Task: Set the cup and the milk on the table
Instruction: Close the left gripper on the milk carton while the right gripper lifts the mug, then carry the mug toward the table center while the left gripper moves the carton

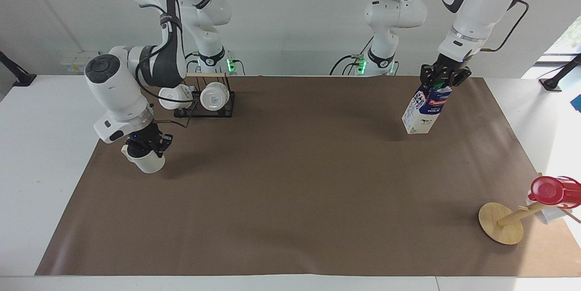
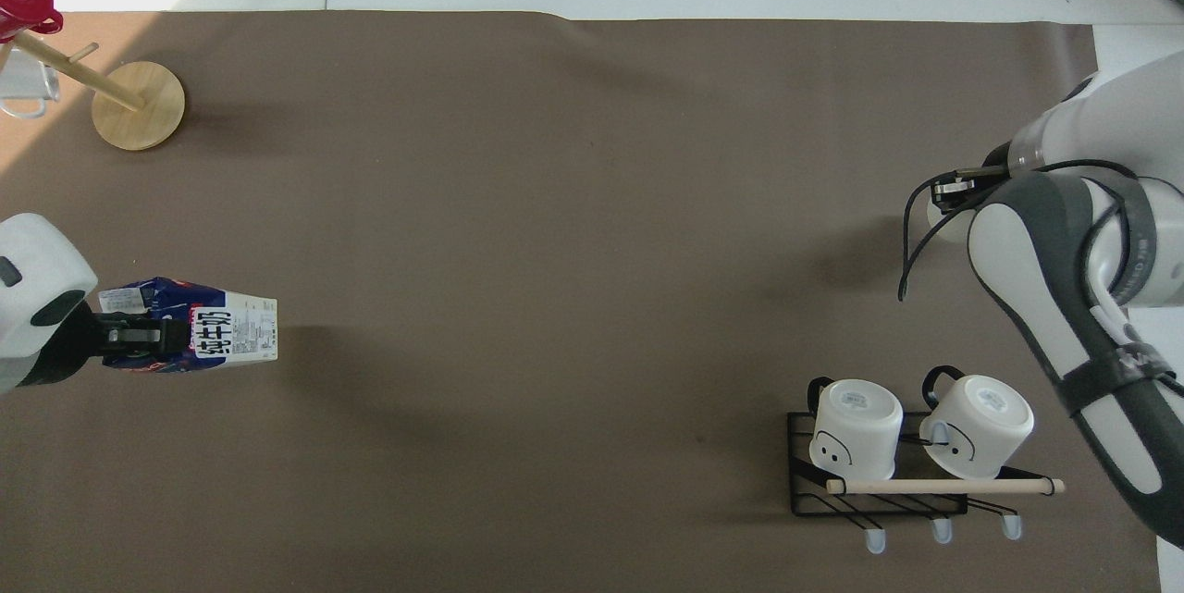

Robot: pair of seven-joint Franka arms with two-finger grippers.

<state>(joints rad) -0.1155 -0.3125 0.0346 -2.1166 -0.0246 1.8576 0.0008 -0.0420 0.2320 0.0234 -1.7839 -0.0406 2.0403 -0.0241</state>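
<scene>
We see a matt brown paper sheet (image 1: 290, 177) across the smooth white table (image 1: 45, 155). At 4 o'clock in the facing view a pale wooden disc (image 1: 500, 223) carries a glossy red cup (image 1: 554, 191). The milk (image 1: 427, 109) is printed carton board, slightly shiny. At 10 o'clock, 2 glazed white mugs (image 1: 214, 96) hang on a black wire rack (image 1: 229, 106) with a wooden rod (image 1: 206, 74).

Bright, even, sharp views; sunlit glare at the left arm's table (image 1: 556, 145) end, soft shadows on the sheet (image 1: 295, 191)
</scene>
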